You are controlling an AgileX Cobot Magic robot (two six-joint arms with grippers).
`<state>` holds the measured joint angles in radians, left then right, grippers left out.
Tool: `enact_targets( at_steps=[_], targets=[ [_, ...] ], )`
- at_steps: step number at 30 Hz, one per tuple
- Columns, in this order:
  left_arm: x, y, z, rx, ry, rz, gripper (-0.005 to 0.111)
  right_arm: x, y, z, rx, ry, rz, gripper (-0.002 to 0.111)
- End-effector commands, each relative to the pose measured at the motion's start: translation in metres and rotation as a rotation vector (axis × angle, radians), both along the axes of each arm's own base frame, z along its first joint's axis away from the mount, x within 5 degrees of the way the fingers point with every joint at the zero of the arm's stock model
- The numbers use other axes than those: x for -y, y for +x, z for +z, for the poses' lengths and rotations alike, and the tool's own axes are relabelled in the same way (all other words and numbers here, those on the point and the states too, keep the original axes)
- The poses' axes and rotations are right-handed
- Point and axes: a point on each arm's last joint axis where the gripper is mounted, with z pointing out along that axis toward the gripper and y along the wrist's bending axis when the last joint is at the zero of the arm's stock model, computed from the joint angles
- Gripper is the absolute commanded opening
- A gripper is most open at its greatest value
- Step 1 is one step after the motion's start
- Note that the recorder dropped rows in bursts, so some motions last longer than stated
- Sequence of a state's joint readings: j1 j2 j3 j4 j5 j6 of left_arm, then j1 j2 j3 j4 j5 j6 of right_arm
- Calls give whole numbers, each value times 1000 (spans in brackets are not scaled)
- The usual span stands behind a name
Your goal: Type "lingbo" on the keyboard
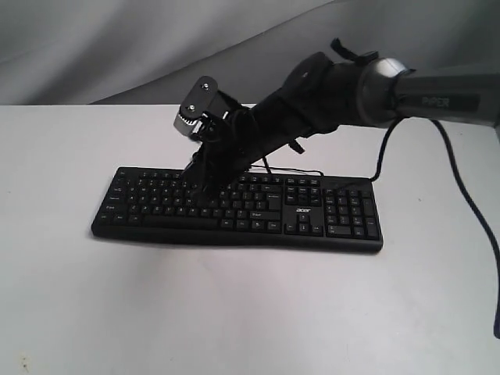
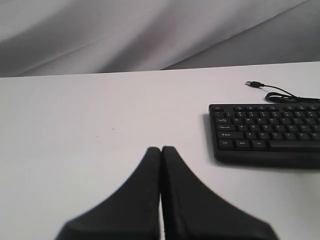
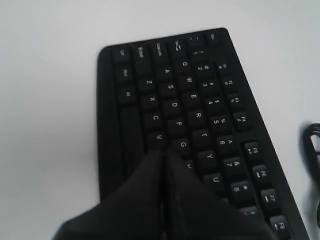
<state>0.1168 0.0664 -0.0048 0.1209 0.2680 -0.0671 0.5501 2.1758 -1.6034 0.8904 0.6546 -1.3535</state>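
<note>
The black keyboard (image 1: 344, 223) lies across the middle of the white table, with its "acer" logo (image 1: 303, 211) near the number pad. My right gripper (image 1: 205, 191) reaches in from the right and is shut, its tips in the air above the letter keys. In the right wrist view the right gripper (image 3: 164, 151) has its closed tips above the keys, near V and G (image 3: 182, 144); the key beneath is hidden. My left gripper (image 2: 161, 149) is shut and empty over bare table, left of the keyboard (image 2: 265, 130), and does not show in the exterior view.
The thin black cable (image 2: 280, 92) ends in a loose USB plug (image 2: 254, 83) on the table behind the keyboard. The right arm's own black cable (image 1: 469, 203) hangs down on the right. A grey cloth backdrop (image 1: 117, 47) closes the far edge of the table.
</note>
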Motion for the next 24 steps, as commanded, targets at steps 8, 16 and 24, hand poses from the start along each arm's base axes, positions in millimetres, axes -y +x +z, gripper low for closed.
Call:
enact_targets(
  at_steps=[8,16,24],
  targets=[
    [0,1,-2,-5,-6,-1,1,12,19,-22,-6,-129,-52,0],
    [0,1,-2,-5,-6,-1,1,19,22,-28,-28,-137,-62,0],
    [0,1,-2,-5,-6,-1,1,18,24,-39,-43,-136,-71,0]
  ],
)
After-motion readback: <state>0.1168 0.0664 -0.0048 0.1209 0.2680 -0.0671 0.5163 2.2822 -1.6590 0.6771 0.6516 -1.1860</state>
